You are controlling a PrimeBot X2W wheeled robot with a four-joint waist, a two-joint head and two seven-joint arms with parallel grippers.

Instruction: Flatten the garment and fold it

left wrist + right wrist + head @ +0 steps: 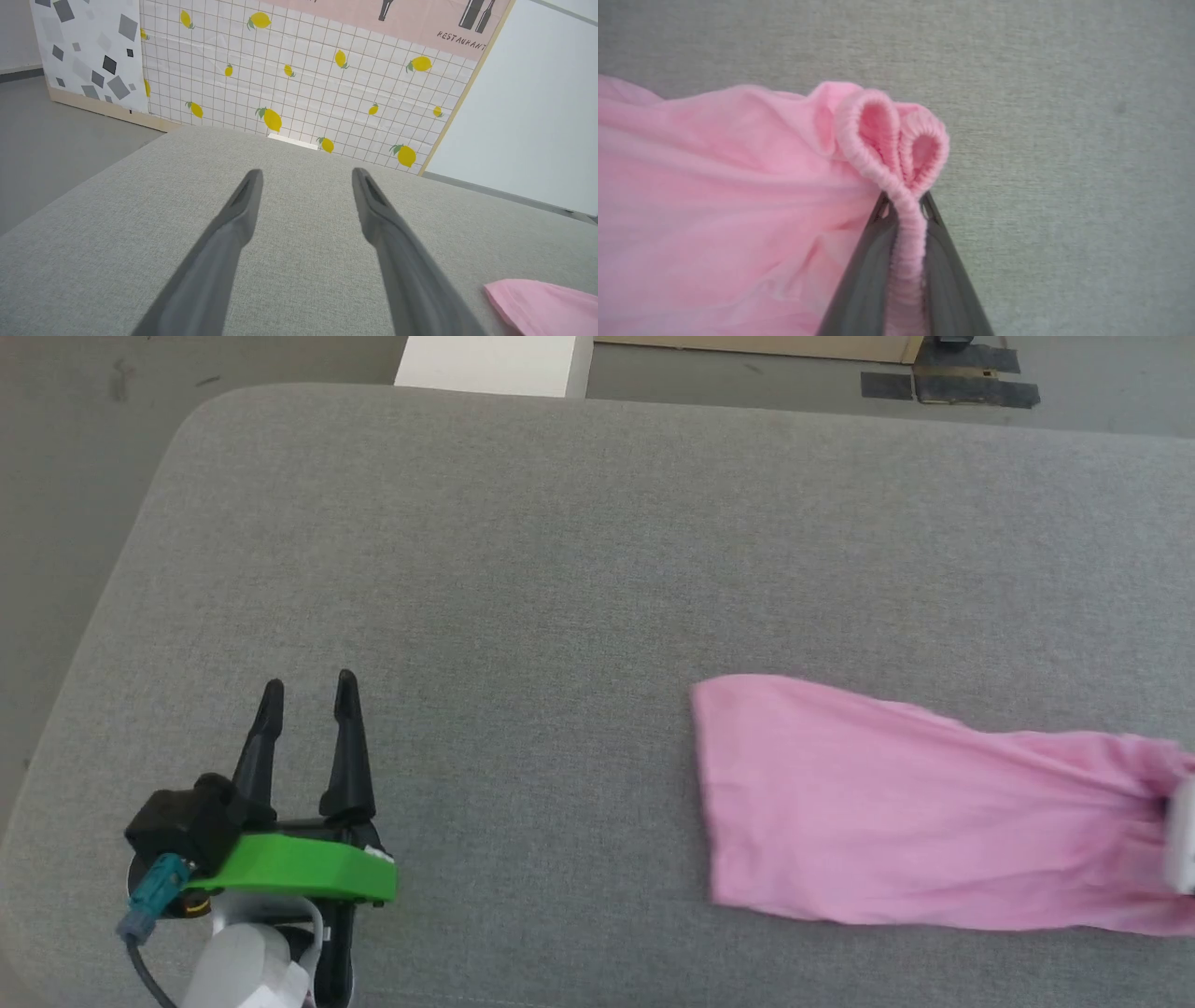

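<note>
The light pink garment [896,803] lies stretched across the grey cushion at the right of the head view, its hemmed end toward the middle and its far end running off the right edge. My right gripper [903,205] is shut on the gathered elastic waistband [896,140], which loops up in two folds past the fingertips. A pale part of the right arm [1181,840] shows at the head view's right edge. My left gripper [306,695] stands open over bare cushion at the lower left, well apart from the cloth. A corner of the garment [542,303] shows in the left wrist view.
The grey cushioned surface [560,569] has a rounded corner at the upper left, with grey floor [65,476] beyond it. A white block [495,364] stands behind the far edge. A lemon-patterned panel [303,70] stands past the cushion in the left wrist view.
</note>
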